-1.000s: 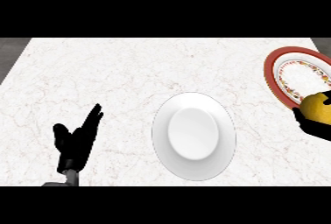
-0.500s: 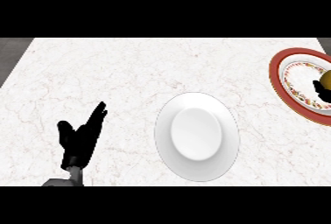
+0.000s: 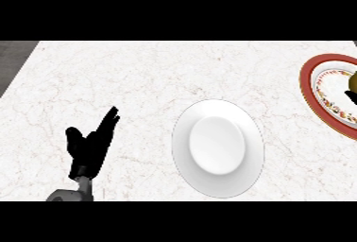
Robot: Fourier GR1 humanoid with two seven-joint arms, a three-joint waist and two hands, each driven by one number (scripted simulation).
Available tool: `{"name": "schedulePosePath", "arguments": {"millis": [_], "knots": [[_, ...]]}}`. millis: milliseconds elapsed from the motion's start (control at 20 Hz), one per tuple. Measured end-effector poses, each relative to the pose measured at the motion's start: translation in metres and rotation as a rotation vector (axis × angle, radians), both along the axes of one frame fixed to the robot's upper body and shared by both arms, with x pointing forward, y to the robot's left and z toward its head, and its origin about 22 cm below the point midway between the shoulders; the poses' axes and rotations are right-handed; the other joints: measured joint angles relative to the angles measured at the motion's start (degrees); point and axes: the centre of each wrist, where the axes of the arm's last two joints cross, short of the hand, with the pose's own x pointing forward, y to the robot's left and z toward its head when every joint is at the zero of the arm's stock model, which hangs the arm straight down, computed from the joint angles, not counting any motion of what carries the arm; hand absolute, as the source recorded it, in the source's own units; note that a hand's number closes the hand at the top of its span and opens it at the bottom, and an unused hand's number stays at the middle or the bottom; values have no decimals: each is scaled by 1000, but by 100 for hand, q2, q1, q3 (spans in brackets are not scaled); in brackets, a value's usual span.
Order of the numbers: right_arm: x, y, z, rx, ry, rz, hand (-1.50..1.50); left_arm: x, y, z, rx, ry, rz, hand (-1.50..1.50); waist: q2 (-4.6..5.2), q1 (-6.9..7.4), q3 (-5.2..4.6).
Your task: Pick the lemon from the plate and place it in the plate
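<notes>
Two plates sit on your desk (image 3: 140,75): a white plate (image 3: 218,147) near centre, and a red-rimmed plate (image 3: 327,97) at 3 o'clock, cut by the frame. Your lemon (image 3: 353,83) shows over the red-rimmed plate at the edge. Left hand (image 3: 89,146) rests at 8 o'clock, fingers straight, holding nothing. Right hand (image 3: 351,96) barely shows at the lemon; its fingers cannot be judged.
</notes>
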Motion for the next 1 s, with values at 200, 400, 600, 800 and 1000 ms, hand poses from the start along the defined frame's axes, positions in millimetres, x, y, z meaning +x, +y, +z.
{"name": "schedulePosePath", "arguments": {"millis": [200,400,600,800,1000], "knots": [[2,1,-10,16,114,57,-150,1,-3,-2,0,-11,-10,0,16,42,13],[6,4,-13,78,97,131,-150,1,-2,-2,0,-13,-18,0,30,49,30],[9,5,-11,180,-18,181,-150,1,2,-2,-1,-4,-12,0,15,1,34],[6,-5,-6,287,-130,182,-150,0,2,-2,-5,3,0,0,6,-42,33],[-10,-26,-2,374,-170,176,-150,-2,5,-3,-6,0,7,0,-7,-84,30]]}}
